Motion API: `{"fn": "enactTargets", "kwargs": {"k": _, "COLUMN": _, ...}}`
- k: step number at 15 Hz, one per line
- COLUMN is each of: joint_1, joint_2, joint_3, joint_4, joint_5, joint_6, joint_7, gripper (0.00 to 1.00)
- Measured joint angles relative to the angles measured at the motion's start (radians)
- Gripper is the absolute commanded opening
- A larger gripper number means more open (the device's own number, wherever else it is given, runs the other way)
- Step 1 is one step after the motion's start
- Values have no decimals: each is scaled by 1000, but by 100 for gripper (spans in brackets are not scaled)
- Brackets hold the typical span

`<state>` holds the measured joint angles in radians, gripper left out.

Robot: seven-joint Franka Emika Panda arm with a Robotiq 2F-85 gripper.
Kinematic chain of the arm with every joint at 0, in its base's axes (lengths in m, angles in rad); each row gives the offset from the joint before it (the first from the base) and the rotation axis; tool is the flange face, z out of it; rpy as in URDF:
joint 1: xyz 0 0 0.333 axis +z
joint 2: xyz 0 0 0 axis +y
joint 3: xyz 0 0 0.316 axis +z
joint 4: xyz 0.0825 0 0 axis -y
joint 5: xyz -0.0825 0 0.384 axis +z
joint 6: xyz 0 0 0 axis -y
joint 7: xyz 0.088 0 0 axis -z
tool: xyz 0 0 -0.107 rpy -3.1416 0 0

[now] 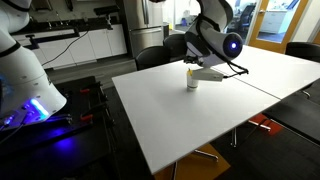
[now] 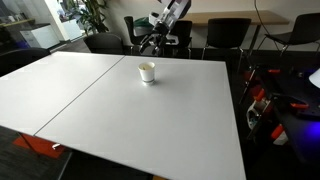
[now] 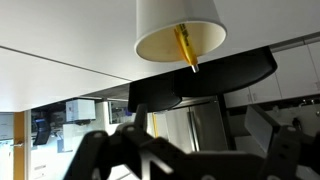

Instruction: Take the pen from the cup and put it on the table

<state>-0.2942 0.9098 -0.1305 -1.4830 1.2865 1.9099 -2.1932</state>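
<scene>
The small white cup stands on the white table near its far edge; it also shows in the other exterior view. The wrist view stands upside down: the cup hangs from the top with the yellowish pen leaning inside it against the rim. My gripper is open and empty, its dark fingers spread wide, a short way from the cup and facing its mouth. In the second exterior view the gripper hovers just beyond the cup, apart from it.
Dark chairs line the table's far side behind the arm. A seam joins this top to a like white one. My arm's white base with blue light stands beside the table, and red-and-black equipment sits off its edge.
</scene>
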Motion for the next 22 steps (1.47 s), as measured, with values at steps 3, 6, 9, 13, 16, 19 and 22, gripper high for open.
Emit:
{"fn": "enactTargets", "kwargs": {"k": 3, "joint_1": -6, "joint_2": 2, "joint_3": 6, "joint_4": 0, "joint_5": -1, "joint_6": -1, "joint_7": -5, "gripper": 100}}
{"fn": "enactTargets", "kwargs": {"k": 6, "joint_1": -14, "joint_2": 2, "joint_3": 12, "joint_4": 0, "joint_5": -7, "joint_6": -2, "joint_7": -28, "gripper": 78}}
{"fn": "enactTargets", "kwargs": {"k": 9, "joint_1": -20, "joint_2": 2, "joint_3": 12, "joint_4": -1, "joint_5": -33, "joint_6": -5, "joint_7": -46, "gripper": 69}}
{"fn": "enactTargets", "kwargs": {"k": 13, "joint_1": -24, "joint_2": 2, "joint_3": 12, "joint_4": -1, "joint_5": -77, "joint_6": -5, "joint_7": -60, "gripper": 69}}
{"fn": "enactTargets", "kwargs": {"k": 16, "joint_1": -23, "joint_2": 2, "joint_3": 17, "joint_4": -1, "joint_5": -87, "joint_6": -4, "joint_7": -64, "gripper": 66}}
{"fn": "enactTargets", "kwargs": {"k": 19, "joint_1": -18, "joint_2": 2, "joint_3": 23, "joint_4": -1, "joint_5": -98, "joint_6": -1, "joint_7": -64, "gripper": 56}}
{"fn": "enactTargets", "kwargs": {"k": 22, "joint_1": -8, "joint_2": 2, "joint_3": 30, "joint_4": -1, "joint_5": -111, "joint_6": 14, "joint_7": -64, "gripper": 53}}
